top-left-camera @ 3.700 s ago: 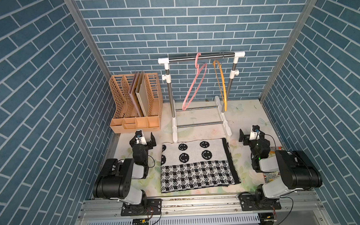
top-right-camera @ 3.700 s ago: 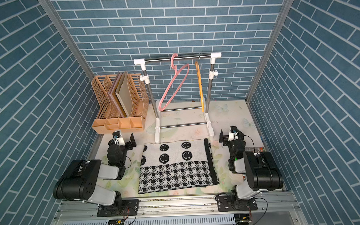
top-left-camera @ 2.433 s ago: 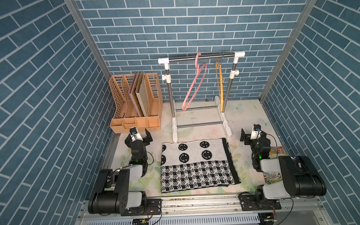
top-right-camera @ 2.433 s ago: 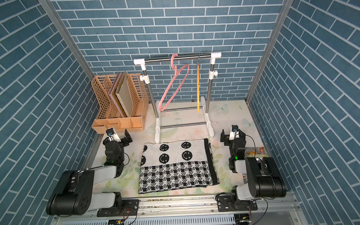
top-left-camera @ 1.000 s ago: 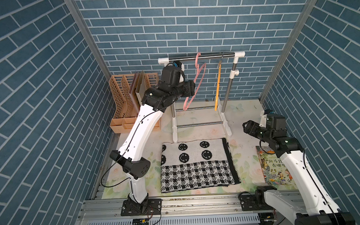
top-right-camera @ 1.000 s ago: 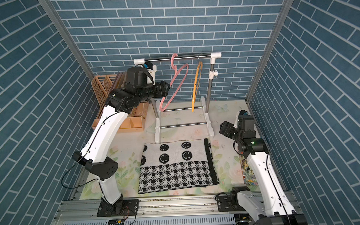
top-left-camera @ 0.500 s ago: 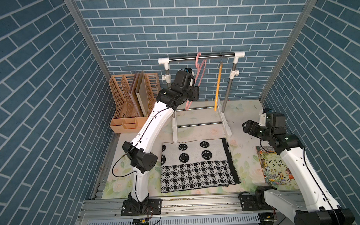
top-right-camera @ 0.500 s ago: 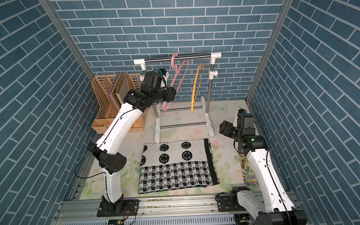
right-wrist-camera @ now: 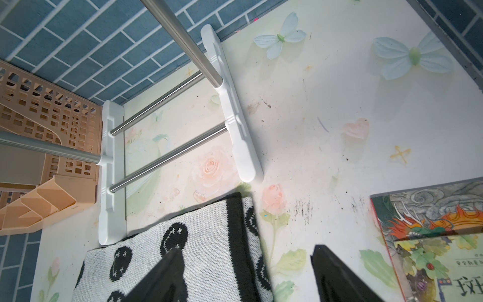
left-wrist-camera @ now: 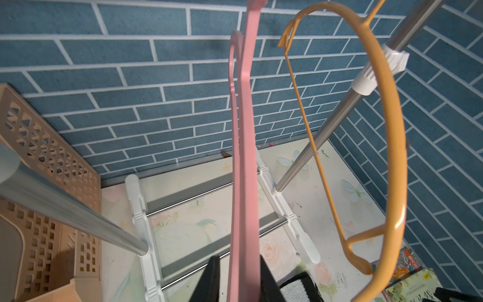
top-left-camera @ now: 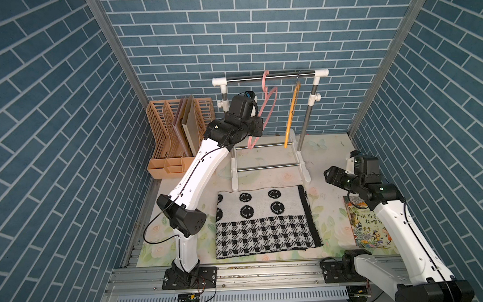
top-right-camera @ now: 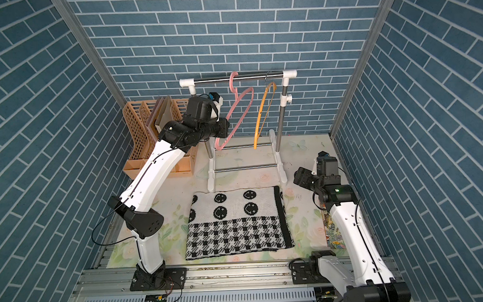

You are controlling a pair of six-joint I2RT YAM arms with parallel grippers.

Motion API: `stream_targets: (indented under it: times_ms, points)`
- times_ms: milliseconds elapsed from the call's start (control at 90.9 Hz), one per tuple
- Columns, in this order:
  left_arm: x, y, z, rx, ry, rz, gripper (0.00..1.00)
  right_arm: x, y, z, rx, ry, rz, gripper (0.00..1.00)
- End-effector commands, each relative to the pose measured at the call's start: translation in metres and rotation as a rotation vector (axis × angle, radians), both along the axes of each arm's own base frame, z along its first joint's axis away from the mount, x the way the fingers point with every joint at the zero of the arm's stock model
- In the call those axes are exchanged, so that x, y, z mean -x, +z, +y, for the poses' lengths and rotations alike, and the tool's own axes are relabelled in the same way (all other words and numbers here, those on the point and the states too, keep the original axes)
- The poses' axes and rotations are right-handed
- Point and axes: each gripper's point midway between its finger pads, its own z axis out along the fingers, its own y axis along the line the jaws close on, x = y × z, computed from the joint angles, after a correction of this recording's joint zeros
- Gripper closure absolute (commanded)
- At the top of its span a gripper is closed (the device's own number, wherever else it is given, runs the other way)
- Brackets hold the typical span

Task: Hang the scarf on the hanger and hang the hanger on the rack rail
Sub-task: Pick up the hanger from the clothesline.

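Scarf: lies flat and folded on the table, in front of the rack, untouched.

Left gripper: up at the rack, fingers narrowed on either side of the pink hanger low on its frame. It looks like a pinch. The hook is on the rail.

Right gripper: spread wide, empty, above the table just off the scarf's edge, near the book.

Step, as I read it: get the pink hanger off the rail.
- Lift until the hook clears the rail, then draw it forward.
- Keep away from the yellow hanger close beside it.
- The grip sits low and far from the hook, so expect swing; go slowly.

Materials:
- Pink hanger: thin, smooth plastic, flat in section. Likely to twist or slip in a light pinch.
- Rail: polished metal tube with white plastic joints.
- Scarf: soft knit, black and white, round faces on one half and a check on the other, black border. Limp; it will sag wherever it is picked up.
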Motion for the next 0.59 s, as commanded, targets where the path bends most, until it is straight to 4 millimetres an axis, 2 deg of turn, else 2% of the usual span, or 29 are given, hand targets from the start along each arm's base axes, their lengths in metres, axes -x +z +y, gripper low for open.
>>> stream_targets:
  times_ms: [0,110,308,484,583]
  points:
    - [0.005,-0.001,0.003,-0.018,0.003,0.006,0.84,0.002,0.003,0.003,-0.02,-0.001,-0.001,0.18]
    - [0.005,0.004,0.004,-0.004,0.015,0.0,1.0,0.002,0.004,0.003,-0.02,-0.002,-0.005,0.18]
    - [0.0,0.034,0.005,0.05,0.039,-0.084,1.0,0.007,-0.003,0.003,-0.02,0.002,0.01,0.18]
    - [-0.005,0.076,0.008,0.074,0.103,-0.238,1.0,0.009,-0.009,0.005,-0.026,0.012,0.022,0.18]
    - [0.002,0.102,0.011,0.084,0.12,-0.326,1.0,0.01,-0.013,0.005,-0.025,0.016,0.032,0.18]
